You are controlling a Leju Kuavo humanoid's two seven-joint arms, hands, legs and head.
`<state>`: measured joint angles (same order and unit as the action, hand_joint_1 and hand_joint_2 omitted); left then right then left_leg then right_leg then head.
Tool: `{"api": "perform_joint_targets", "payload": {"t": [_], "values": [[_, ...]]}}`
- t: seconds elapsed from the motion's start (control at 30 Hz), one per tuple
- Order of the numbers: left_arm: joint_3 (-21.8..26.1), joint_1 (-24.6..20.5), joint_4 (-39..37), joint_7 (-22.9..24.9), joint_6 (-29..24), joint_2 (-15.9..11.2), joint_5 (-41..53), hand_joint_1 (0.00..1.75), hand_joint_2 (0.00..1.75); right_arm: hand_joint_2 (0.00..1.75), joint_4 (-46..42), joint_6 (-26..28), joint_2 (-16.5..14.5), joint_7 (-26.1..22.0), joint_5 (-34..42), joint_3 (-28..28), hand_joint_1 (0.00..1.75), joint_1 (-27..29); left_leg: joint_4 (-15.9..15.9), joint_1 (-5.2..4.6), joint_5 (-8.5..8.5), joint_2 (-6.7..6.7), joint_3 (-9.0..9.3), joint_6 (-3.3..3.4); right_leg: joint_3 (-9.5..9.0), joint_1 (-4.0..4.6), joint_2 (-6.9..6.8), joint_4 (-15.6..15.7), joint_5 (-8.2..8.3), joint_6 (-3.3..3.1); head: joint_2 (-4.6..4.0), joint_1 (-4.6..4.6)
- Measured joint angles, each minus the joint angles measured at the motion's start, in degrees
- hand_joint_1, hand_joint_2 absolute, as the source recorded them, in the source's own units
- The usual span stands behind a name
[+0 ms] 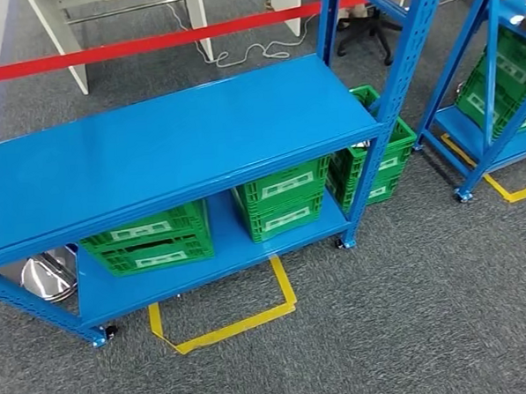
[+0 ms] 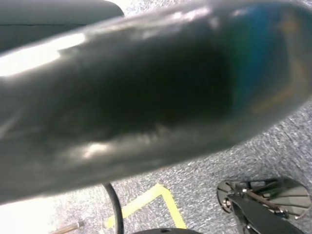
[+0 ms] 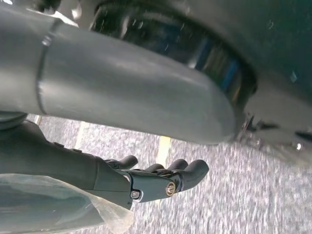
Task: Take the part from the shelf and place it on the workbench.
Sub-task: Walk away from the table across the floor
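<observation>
Two blue racks stand on the grey carpet (image 1: pixel 400 313). The bigger blue shelf (image 1: pixel 177 140) runs from the left edge of the frame past its middle, with a bare top deck and a lower deck close to the floor. The second rack (image 1: pixel 488 106) is cut off at the upper right corner. A red bar (image 1: pixel 139 45) crosses the top of the frame above the bigger shelf.

On the lower deck sit two stacks of green crates: the left stack (image 1: pixel 150 240) in the lower left of the frame and the middle stack (image 1: pixel 283 200) near the centre. A third stack (image 1: pixel 379 169) stands on the floor just behind the shelf's right post. More green crates (image 1: pixel 507 78) lean in the second rack.

Yellow floor tape (image 1: pixel 233 322) marks a box on the carpet below the shelf. A shiny metal piece (image 1: pixel 48 274) shows at the left edge under the top deck. I cannot tell whether that is the part; what the crates hold is hidden from me.

My right hand (image 3: pixel 158 178) hangs over the carpet, its dark fingers (image 3: pixel 191 170) partly curled, side by side, with nothing in them. Beside it is a fold of clear film (image 3: pixel 55 204). My left wrist view is a grey blur, so I cannot tell how my left hand's fingers stand
</observation>
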<state>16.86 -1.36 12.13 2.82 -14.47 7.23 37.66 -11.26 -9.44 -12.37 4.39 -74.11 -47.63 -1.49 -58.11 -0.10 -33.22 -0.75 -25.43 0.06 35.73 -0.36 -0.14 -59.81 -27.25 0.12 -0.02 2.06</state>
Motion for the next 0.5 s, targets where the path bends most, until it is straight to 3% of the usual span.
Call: {"api": "perform_joint_targets", "payload": {"t": [0.03,0.1,0.17,0.2,0.23,0.27,0.37,0.4,0.5], "values": [[0.01,-0.02,0.0,0.0,-0.01,-0.02,0.01,0.0,0.0,0.0,0.0,0.01,-0.01,-0.01,0.0,0.0,0.0,0.05,-1.69,0.02,0.19,0.04,-0.62,-0.28,-0.55,-0.12,-0.03,0.21,-0.14,-0.32,0.01,0.08],[0.02,-0.09,0.0,0.0,-0.01,-0.03,0.02,0.0,0.0,0.0,0.0,0.02,-0.03,-0.03,0.01,0.0,0.0,-0.01,-8.01,0.19,-0.77,0.15,-4.22,-0.88,-1.64,-0.28,-0.08,0.55,-0.77,-0.76,0.01,0.22],[0.02,-0.01,0.0,0.0,0.0,0.01,0.01,0.0,0.0,0.0,0.0,0.02,-0.03,-0.04,0.01,0.0,0.0,-0.05,-14.28,0.35,-4.22,0.2,-8.82,-1.28,-2.71,-0.27,-0.04,0.64,-1.76,-0.92,0.0,0.27],[0.02,0.09,0.0,0.0,0.0,0.02,0.01,0.0,0.0,0.0,0.0,0.02,-0.03,-0.03,0.01,0.0,0.0,0.02,-15.57,0.38,-5.67,0.21,-10.36,-1.32,-3.39,-0.26,0.02,0.64,-2.33,-0.93,0.0,0.28],[0.02,0.17,0.0,0.0,0.01,0.02,0.01,0.0,0.0,0.0,0.0,0.02,-0.03,-0.03,0.01,0.0,0.0,0.1,-15.12,0.37,-5.91,0.21,-11.08,-1.24,-4.17,-0.23,0.08,0.64,-2.91,-0.91,0.0,0.28],[0.03,0.22,0.0,0.0,0.02,0.02,0.01,0.0,0.0,0.0,0.0,0.03,-0.03,-0.03,0.01,0.0,0.0,0.16,-13.04,0.33,-4.55,0.22,-11.1,-1.04,-5.03,-0.18,0.11,0.66,-3.52,-0.86,0.0,0.28],[0.24,0.38,0.0,0.0,0.14,-0.03,0.01,0.0,0.0,0.0,0.08,0.27,-0.07,-0.04,-0.03,0.02,0.0,0.18,-4.22,-0.2,4.13,0.27,-9.85,0.13,-6.99,-0.05,0.09,0.7,-5.23,-0.36,0.01,0.1],[0.32,0.41,0.0,-0.01,0.2,-0.03,0.0,0.0,0.0,0.0,0.12,0.39,-0.08,-0.02,-0.02,0.02,0.0,0.13,-2.76,-0.45,5.98,0.32,-9.65,0.41,-7.25,-0.04,0.13,0.81,-5.57,-0.07,0.01,0.03],[0.45,0.26,0.0,-0.24,1.14,0.08,0.0,0.0,0.0,0.0,0.15,0.04,-0.09,0.37,0.52,0.0,0.0,-0.15,-1.56,-0.69,6.97,0.36,-9.23,0.42,-7.92,0.0,0.18,1.55,-5.7,0.36,0.0,-0.05]]}}
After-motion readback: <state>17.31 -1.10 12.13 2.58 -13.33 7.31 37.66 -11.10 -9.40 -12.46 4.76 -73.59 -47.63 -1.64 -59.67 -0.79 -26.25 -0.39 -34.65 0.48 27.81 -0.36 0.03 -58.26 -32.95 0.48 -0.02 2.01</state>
